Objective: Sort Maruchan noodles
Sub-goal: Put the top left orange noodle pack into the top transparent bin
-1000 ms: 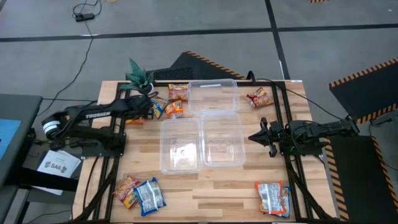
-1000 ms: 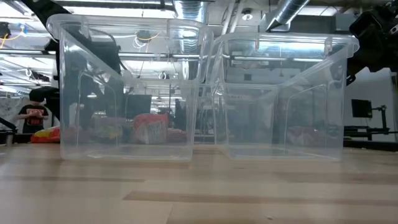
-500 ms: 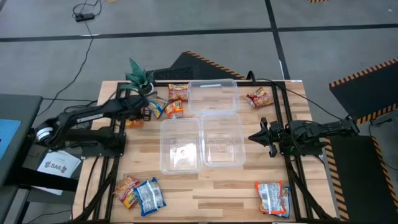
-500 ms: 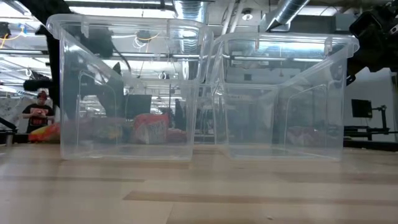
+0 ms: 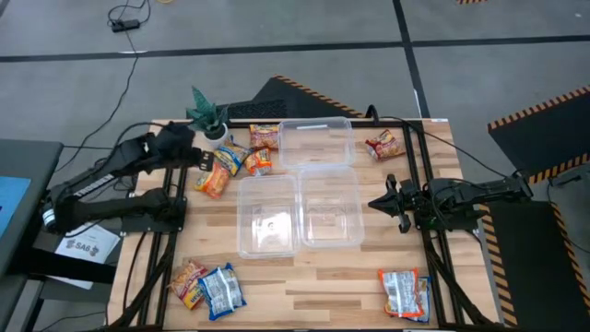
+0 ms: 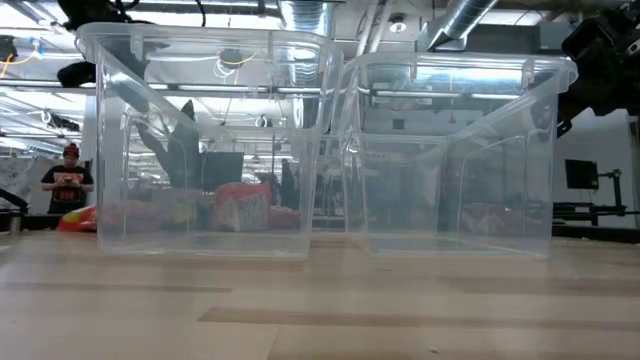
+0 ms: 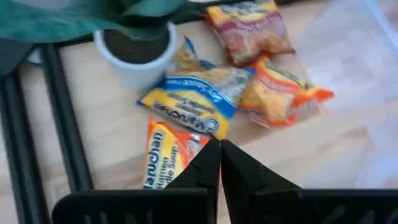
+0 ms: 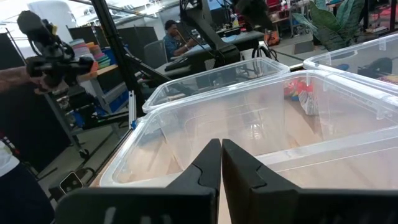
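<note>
My left gripper (image 5: 196, 157) (image 7: 219, 146) is shut and hangs high over the table's far left part. It is above an orange noodle packet (image 5: 212, 177) (image 7: 166, 155) that lies flat on the wood, and nothing shows between its fingers. Beside that packet lie a blue-and-yellow packet (image 5: 230, 159), an orange one (image 5: 258, 162) and a red one (image 5: 264, 136). More packets lie at the far right (image 5: 383, 144), near left (image 5: 189, 281) (image 5: 221, 290) and near right (image 5: 406, 293). My right gripper (image 5: 376, 203) (image 8: 221, 146) waits shut beside the right tub.
Three clear tubs stand mid-table: one at the back (image 5: 281, 143) and two side by side in front of it (image 5: 241, 217) (image 5: 359, 212). A small potted plant (image 5: 207, 115) stands at the far left, close to my left gripper. A person shows in the room beyond the table.
My left gripper has risen. The orange packet that it covered now shows whole and lies on the table a little to the right of where it was.
</note>
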Available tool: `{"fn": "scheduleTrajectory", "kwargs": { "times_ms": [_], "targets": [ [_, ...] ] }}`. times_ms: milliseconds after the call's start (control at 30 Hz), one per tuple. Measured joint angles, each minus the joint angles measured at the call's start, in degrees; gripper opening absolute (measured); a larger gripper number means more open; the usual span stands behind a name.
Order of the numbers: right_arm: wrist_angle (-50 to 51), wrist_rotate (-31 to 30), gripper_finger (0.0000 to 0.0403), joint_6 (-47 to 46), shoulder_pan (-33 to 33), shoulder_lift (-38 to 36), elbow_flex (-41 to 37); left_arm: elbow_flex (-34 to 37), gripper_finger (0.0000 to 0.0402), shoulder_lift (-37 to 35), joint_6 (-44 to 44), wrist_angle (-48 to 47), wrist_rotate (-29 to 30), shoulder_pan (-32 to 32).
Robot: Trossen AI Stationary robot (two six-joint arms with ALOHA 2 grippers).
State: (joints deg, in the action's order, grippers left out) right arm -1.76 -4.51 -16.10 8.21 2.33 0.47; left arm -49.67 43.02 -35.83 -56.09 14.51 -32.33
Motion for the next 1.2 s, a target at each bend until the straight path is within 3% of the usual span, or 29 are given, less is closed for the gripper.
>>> {"fn": "scheduleTrajectory", "kwargs": {
  "times_ms": [100, 200, 533, 700, 833, 1200],
  "targets": [
    [0.02, 0.01, 0.0038, 0.00, 0.00, 0.00, 0.00, 2.13, 0.0014, 1.65, -0.07, -1.00, -2.07, 0.26],
    [0.02, 0.00, 0.0038, 0.00, 0.00, 0.00, 0.00, 4.53, 0.0053, 4.38, 0.44, -1.99, -3.25, 0.14],
    [0.02, 0.00, 0.0038, 0.00, 0.00, 0.02, 0.00, 7.48, 0.0270, 15.33, 5.35, 2.61, -3.87, -2.01],
    [0.02, 0.00, 0.0038, 0.00, 0.00, 0.00, 0.02, 7.48, 0.0351, 21.26, 7.32, 3.80, -5.10, -5.12],
    [0.02, 0.00, 0.0038, 0.00, 0.00, 0.00, 0.00, 7.48, 0.0375, 24.82, 7.31, 4.06, -5.53, -6.39],
    [0.02, 0.00, 0.0038, 0.00, 0.00, 0.01, 0.00, 9.54, 0.0378, 34.14, 4.19, 10.04, -5.63, -6.45]
  ]
}}
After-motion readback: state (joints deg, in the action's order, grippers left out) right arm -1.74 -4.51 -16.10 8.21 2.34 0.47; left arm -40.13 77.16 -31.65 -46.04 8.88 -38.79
